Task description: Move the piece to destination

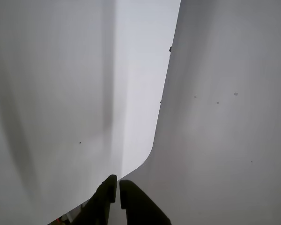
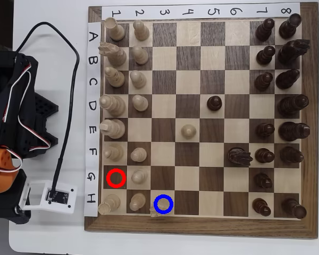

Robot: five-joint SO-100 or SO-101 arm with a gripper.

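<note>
White is nearly all my wrist view gives: a shadowed pale surface on the left, a brighter strip in the middle, and a speckled white sheet [image 1: 225, 117] curving down the right. At the bottom edge my claw [image 1: 118, 183] pokes in, its two dark fingers [image 1: 105, 197] drawn almost together with only a sliver of light between them and nothing held there.

In the overhead view my black arm [image 2: 10, 106] sits off the board at the far left, folded over its base, with an orange part [image 2: 2, 164] low down and a white camera mount [image 2: 48, 195] just beside it, fed by a black cable [image 2: 64, 79]. Next comes the chessboard [image 2: 199, 231] with its strip of row letters. Pale pieces fill the first two columns, and the red-ringed square [image 2: 116, 178] in column 1 stands empty.

The pale knight [image 2: 153, 211] is in row H, in the middle of the blue-ringed square [image 2: 163, 204], its head at the lower left corner, touching the line shared with the neighbouring pawn's square. It shows so small there that I cannot tell whether it stands upright or leans. The ring itself lies over it.

Farther right a pale pawn [image 2: 189, 130] and a dark pawn [image 2: 215, 102] stand alone mid-board, then a dark knight [image 2: 239, 155] in column 6, then the dark ranks [image 2: 279, 79] in columns 7 and 8.
</note>
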